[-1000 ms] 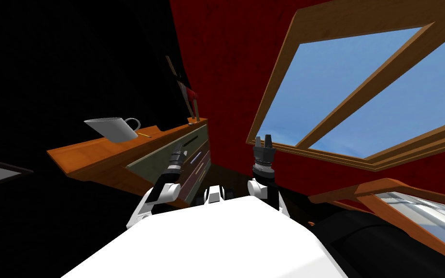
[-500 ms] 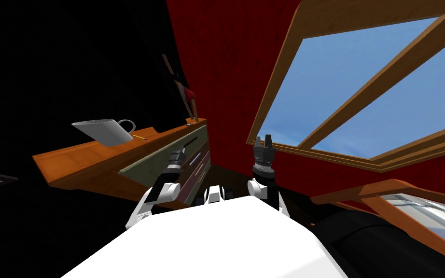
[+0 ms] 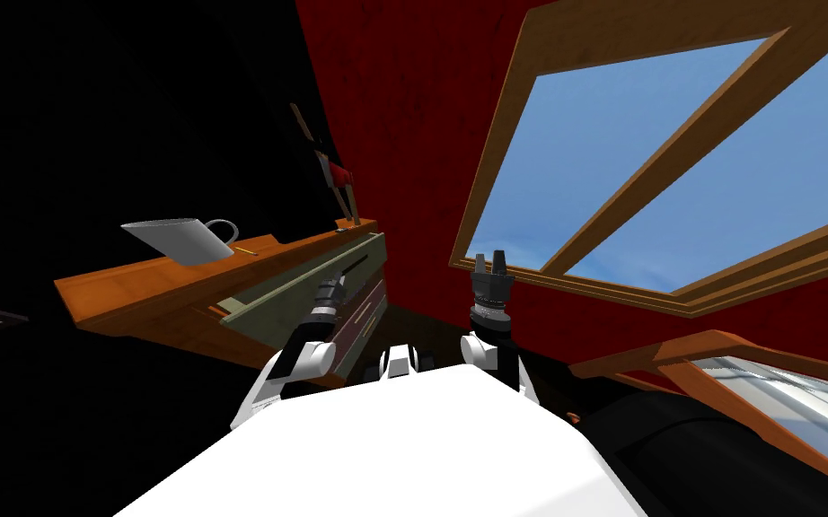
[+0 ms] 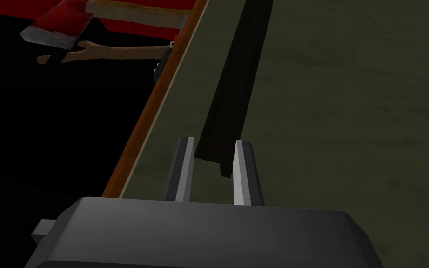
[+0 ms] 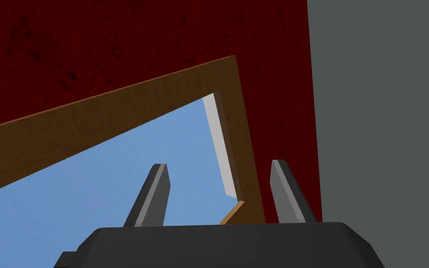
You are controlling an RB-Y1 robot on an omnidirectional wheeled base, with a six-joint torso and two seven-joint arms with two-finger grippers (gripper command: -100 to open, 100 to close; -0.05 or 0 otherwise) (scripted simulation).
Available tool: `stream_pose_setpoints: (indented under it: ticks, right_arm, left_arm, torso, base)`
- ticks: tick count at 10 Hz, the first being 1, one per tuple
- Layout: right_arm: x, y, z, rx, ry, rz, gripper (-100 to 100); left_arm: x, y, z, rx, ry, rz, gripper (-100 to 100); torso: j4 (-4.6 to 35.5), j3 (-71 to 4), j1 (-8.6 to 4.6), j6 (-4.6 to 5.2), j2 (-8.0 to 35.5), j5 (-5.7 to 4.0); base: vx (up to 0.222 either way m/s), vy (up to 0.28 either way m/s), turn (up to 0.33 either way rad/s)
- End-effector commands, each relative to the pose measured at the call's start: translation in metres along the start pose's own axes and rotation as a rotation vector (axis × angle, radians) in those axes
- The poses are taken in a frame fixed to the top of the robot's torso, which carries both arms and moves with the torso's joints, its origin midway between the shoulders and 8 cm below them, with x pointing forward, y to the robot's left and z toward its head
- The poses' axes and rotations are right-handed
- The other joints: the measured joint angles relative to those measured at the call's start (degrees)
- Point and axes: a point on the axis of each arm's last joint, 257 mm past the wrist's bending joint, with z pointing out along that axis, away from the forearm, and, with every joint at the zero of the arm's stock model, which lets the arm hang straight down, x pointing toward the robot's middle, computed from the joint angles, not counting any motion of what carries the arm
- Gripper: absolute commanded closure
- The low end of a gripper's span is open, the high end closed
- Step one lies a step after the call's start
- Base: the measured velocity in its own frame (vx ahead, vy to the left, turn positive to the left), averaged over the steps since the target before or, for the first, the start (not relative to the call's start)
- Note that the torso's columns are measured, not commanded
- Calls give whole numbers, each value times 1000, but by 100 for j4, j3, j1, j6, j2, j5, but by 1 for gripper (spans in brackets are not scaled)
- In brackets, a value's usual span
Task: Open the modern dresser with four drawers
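Note:
The dresser (image 3: 170, 283) has an orange wooden top and stands at my left against the red wall. Its top drawer (image 3: 309, 289) has an olive-green front and stands slightly out from the body; darker red drawers lie below it. A long dark handle (image 4: 237, 70) runs along that front. My left gripper (image 4: 213, 158) is shut on the end of the handle, a finger on each side; in the head view the left gripper (image 3: 336, 285) sits at the drawer front. My right gripper (image 3: 490, 260) is raised before the window, open with nothing between its fingers (image 5: 155, 195).
A white watering can (image 3: 179, 240) and a thin yellow stick (image 3: 243, 250) rest on the dresser top. A red-headed axe (image 3: 333, 172) leans at the dresser's far end. A large wood-framed window (image 3: 673, 162) is at the right. A black area lies to the left.
My left gripper has closed on the handle. The top drawer has come a little way out of the dresser, and a gap now shows behind its front.

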Motion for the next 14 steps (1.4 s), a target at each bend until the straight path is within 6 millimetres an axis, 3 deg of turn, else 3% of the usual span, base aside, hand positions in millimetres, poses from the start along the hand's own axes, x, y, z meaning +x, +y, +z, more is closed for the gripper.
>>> stream_pose_setpoints:
  ticks: [1,3,4,6,14]
  right_arm:
    - [0,0,0,0,0,0,0]
    - [0,0,0,0,0,0,0]
    - [0,0,0,0,0,0,0]
    - [0,0,0,0,0,0,0]
    - [0,0,0,0,0,0,0]
  left_arm:
    - [3,-3,-1,4,1,0,100]
    - [5,-6,-2,8,3,-1,100]
    - [3,-9,-4,2,0,0,-100]
    - [2,-21,-9,2,-2,-1,-100]
    - [1,-64,-26,2,-4,-4,-100]
  torso:
    - [-7,5,-19,-1,8,3]
    - [-9,4,-50,11,3,-7]
    - [-6,6,-41,10,9,-6]
    - [-12,-16,26,-6,-28,11]
    - [15,10,-35,3,21,-13]
  base:
    - [-53,-171,14]
    - [-71,-170,10]
    - [-35,-70,-1]
    - [42,19,-7]
    - [36,5,1]
